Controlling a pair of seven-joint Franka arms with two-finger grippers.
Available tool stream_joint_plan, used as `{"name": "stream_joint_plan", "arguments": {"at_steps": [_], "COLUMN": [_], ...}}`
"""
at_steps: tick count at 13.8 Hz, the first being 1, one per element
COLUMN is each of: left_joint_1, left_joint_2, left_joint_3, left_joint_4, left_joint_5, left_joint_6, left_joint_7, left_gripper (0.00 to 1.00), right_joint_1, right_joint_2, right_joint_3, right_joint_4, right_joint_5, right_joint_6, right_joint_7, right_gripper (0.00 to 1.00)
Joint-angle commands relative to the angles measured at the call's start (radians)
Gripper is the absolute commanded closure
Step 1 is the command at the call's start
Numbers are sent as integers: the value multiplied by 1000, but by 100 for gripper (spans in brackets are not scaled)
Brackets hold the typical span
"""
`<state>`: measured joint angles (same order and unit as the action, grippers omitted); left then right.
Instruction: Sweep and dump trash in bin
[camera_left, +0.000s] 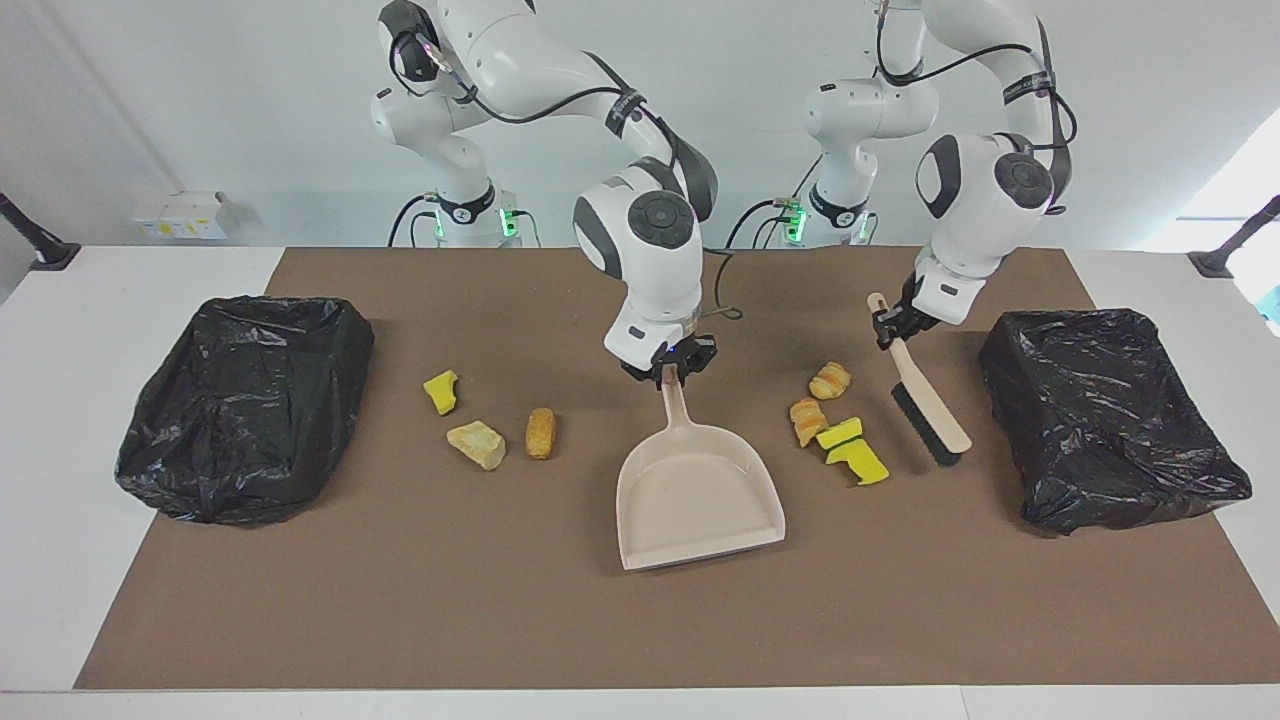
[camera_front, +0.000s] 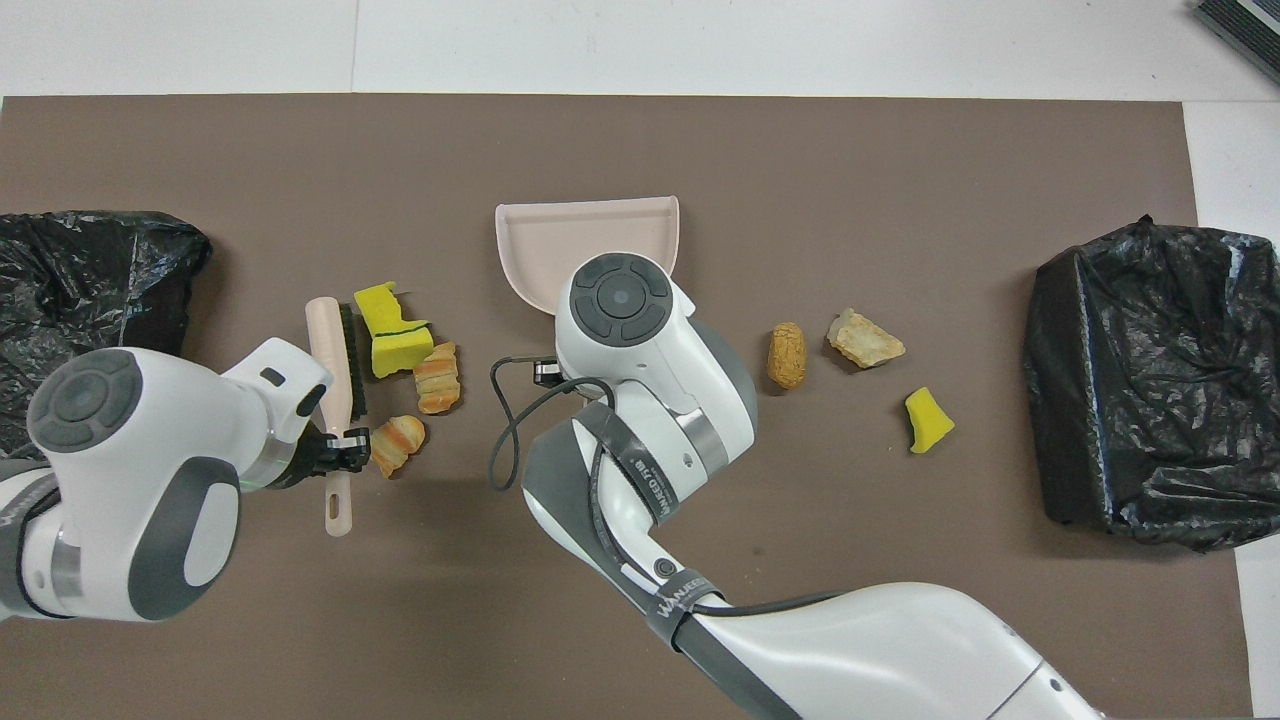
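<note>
Covering white table (camera_left: 60, 420), brown mat (camera_left: 560, 620)

A brown mat (camera_left: 400, 600) is covering the white table (camera_left: 60, 560). Two glossy black bags (camera_left: 245, 400) (camera_left: 1105, 410) are sitting at its ends. The dustpan (camera_left: 695, 500) is showing pale beige — so is the brush (camera_left: 925, 400), with black bristles. The trash is showing yellow sponge chunks (camera_left: 440, 390) (camera_left: 855, 460), one green-striped (camera_front: 390, 325), and tan-orange pastry lumps (camera_left: 540, 432) (camera_left: 830, 380) — one paler (camera_left: 476, 443). The arms are gleaming white and grey.
</note>
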<state>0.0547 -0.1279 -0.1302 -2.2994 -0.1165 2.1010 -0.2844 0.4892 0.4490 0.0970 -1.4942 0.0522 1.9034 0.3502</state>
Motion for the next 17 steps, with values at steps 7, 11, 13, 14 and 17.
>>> {"name": "stream_joint_plan", "arguments": {"at_steps": [7,11,13,14,17], "left_joint_1": [25,16,13,13,5], "left_joint_2": [-27,-27,-29,-29,-36], "left_joint_3": [-8,-8,-8,-8,-12], "left_joint_4": [-43,-52,-58,-58,-66], "left_joint_5": [-17,-17,-17,-17,-17], "left_joint_6": [-3,-3,1,1,-1], "left_joint_7": [27,27,28,27,28], "left_gripper": [100,100,100,100,100], "right_joint_1": [-115,-117,-101,-101,-101], "right_joint_2": [-70,-60,-50,-49,-49], "right_joint_3": [9,9,10,10,10], "right_joint_4": [-57,-73,-73,-75,-80], "right_joint_5": [-66,-210,-267,-270,-308], "right_joint_6": [-170,-153,-144,-144,-142], "right_joint_7": [-898,-1112,-1120,-1139,-1250], "right_gripper": [100,100,100,100,100]}}
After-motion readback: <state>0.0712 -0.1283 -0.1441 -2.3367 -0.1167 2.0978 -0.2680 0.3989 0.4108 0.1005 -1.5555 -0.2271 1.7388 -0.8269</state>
